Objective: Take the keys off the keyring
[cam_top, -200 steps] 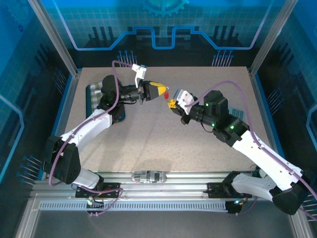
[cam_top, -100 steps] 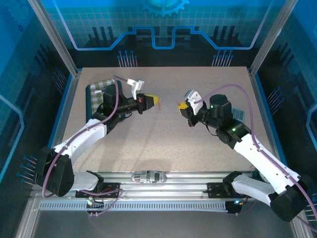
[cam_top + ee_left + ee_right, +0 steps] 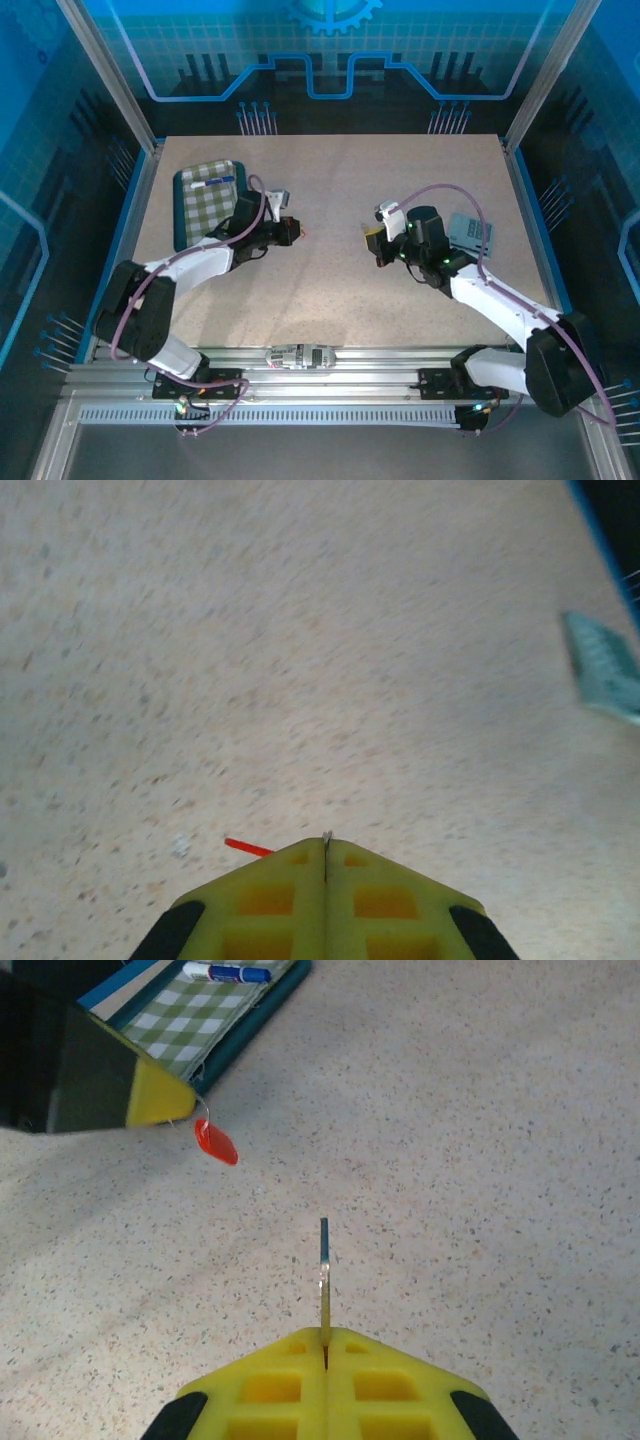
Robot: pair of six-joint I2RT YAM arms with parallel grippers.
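Speckled beige tabletop (image 3: 330,300) sat under both my arms. My left gripper (image 3: 326,845) was clamped fully on the thin wire keyring (image 3: 204,1110), with its red oval plastic tag (image 3: 216,1144) dangling. My right gripper (image 3: 325,1335) was pinched shut on the small grey metal key (image 3: 324,1260), seen edge-on as a thin blade, apart from the ring.

Two yellow-fingered grippers are counted, the left gripper (image 3: 292,230) and the right gripper (image 3: 372,237), with one thin grey metal key (image 3: 324,1280), one wire keyring with red plastic tag (image 3: 215,1142), one green-checked tray (image 3: 205,212), one blue-capped white marker (image 3: 213,182) and one pale teal card (image 3: 470,232)
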